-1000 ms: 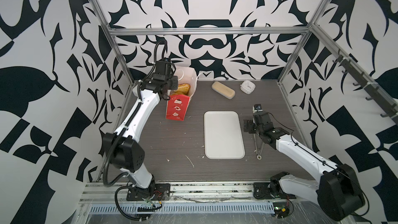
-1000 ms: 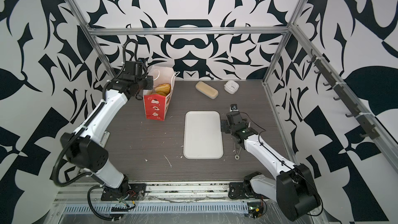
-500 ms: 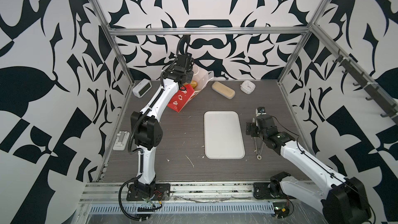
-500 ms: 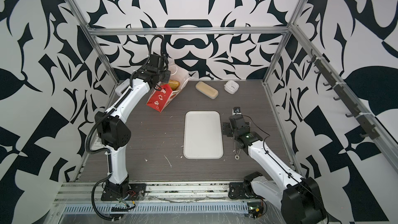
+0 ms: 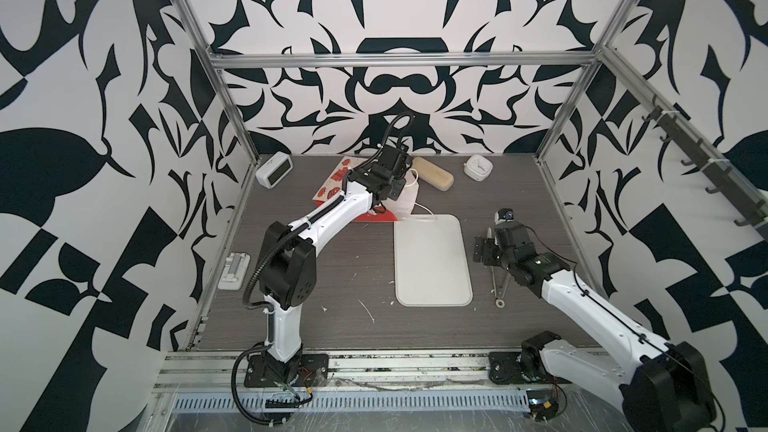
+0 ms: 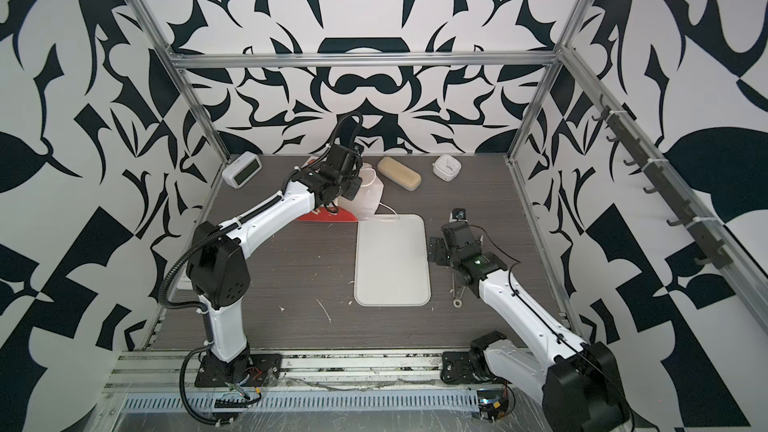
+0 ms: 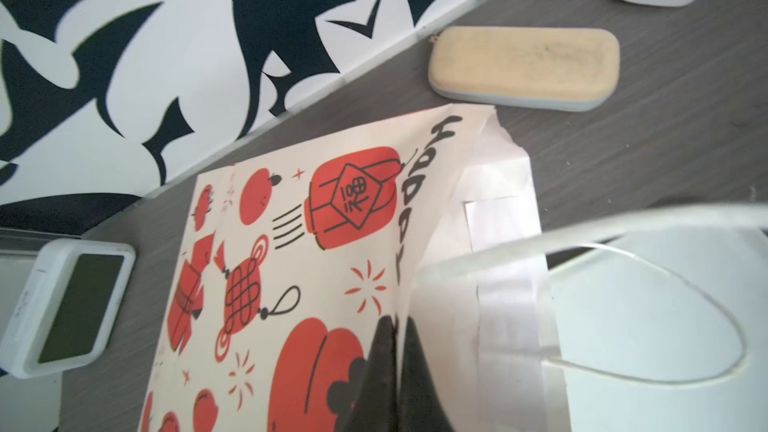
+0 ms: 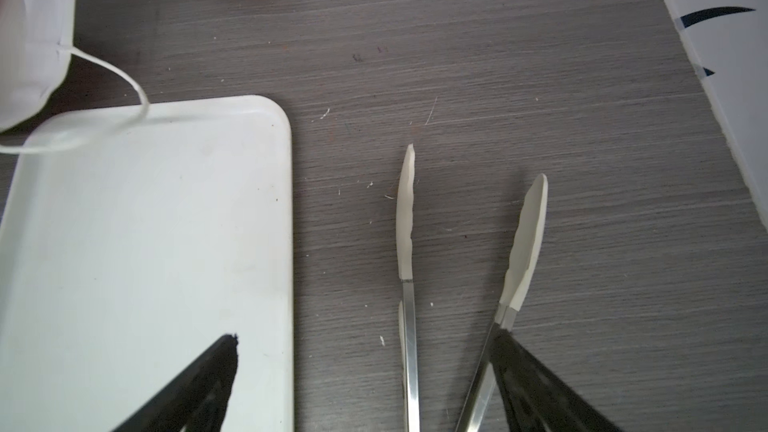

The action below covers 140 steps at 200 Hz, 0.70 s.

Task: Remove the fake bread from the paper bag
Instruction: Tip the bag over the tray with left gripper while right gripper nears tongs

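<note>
My left gripper (image 7: 395, 328) is pinched on the rim of the red-and-white printed paper bag (image 5: 332, 187), upper centre of frame. My right gripper (image 8: 368, 334) has its jaws wide apart, gripping nothing.

Tongs (image 8: 409, 243) lay beside a white tray (image 8: 145, 222) on the dark table (image 8: 540, 76).
The right gripper (image 8: 368, 338) hung over both, jaws spread wide.

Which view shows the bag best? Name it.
Left wrist: the bag is close, print sharp, left gripper shut on its edge. In both top views the arm hides part of it; right wrist catches only its white corner.
</note>
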Tool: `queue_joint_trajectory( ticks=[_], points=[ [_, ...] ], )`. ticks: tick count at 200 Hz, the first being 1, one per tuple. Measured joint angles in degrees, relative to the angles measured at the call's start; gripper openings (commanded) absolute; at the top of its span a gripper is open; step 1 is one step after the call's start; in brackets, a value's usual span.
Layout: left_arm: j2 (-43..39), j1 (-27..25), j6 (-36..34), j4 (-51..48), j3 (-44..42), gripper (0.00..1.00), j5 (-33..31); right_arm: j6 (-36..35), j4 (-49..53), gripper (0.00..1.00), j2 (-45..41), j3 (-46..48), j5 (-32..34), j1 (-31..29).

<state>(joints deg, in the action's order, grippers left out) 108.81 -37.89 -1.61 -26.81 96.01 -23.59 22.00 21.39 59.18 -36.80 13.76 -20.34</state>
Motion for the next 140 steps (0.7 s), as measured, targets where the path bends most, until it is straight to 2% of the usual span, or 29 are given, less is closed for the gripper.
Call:
queue_joint_trajectory(
  ticks=[35,59,95,140],
  points=[
    [-4.39,-2.34,2.12,1.88,-5.79,0.0,-0.24,1.38,4.9,1.0,0.02,-2.51,0.59,0.63],
    [-7.54,-2.69,2.99,4.2,-10.01,0.0,-0.15,1.99,8.48,1.0,0.2,-4.44,-0.24,3.78],
    [-11.15,-2.67,3.15,7.45,-15.76,0.0,0.13,2.12,12.02,1.0,2.25,-4.59,-6.08,11.52],
    [-13.14,-2.67,3.13,10.69,-19.78,0.0,1.31,2.73,13.64,1.0,5.88,-2.08,-11.96,12.33]
  ],
)
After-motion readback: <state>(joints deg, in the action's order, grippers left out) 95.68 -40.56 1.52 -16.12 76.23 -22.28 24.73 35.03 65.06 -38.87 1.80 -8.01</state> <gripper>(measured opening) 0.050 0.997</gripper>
